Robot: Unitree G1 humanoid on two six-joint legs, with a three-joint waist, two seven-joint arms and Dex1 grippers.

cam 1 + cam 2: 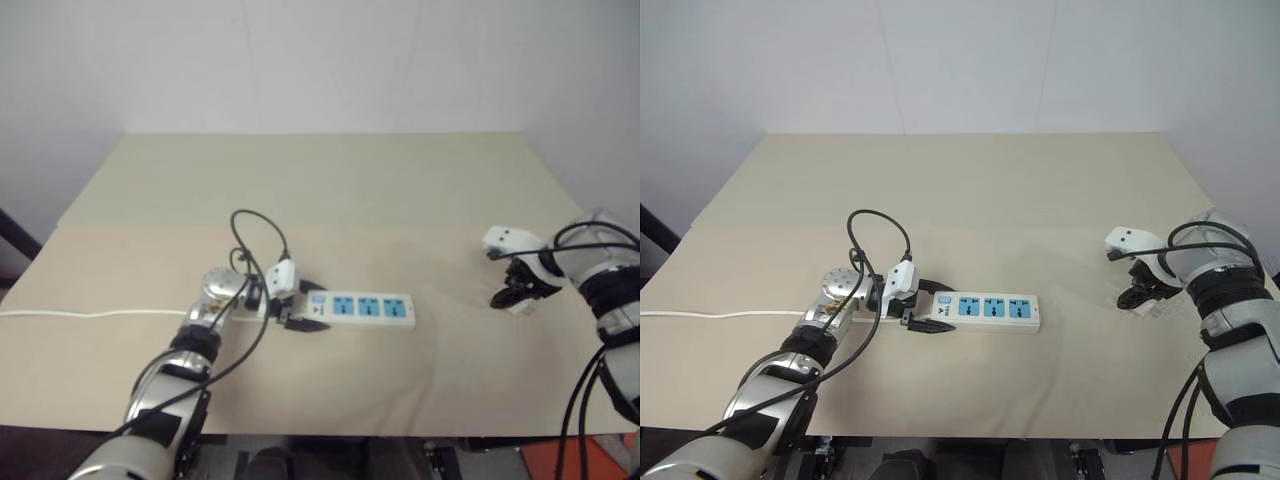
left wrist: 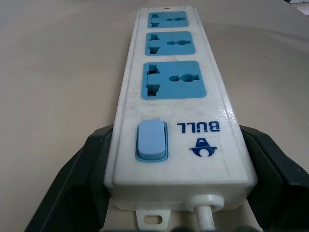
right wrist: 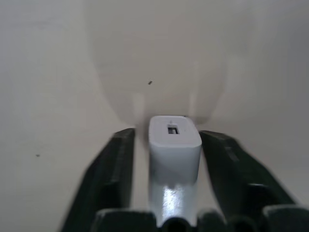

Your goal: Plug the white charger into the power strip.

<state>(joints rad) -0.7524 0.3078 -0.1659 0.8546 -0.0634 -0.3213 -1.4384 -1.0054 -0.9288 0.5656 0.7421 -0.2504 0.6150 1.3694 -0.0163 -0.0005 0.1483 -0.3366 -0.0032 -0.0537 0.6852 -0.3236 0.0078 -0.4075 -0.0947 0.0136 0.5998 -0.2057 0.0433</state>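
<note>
The power strip (image 1: 365,310) lies flat on the table in front of me, long and white with three blue socket faces. My left gripper (image 1: 307,306) is shut on its switch end, one black finger (image 2: 82,169) against each long side, near the blue switch (image 2: 152,140). Far to the right, my right gripper (image 1: 512,298) points down at the table. The white charger (image 3: 174,145) stands between its fingers (image 3: 118,164). A narrow gap shows on each side of the charger, so the gripper is open around it.
The strip's thin white cord (image 1: 90,314) runs off to the left across the beige table (image 1: 330,180). A pale wall rises behind the table's far edge. Bare tabletop separates the strip's free end from the right gripper.
</note>
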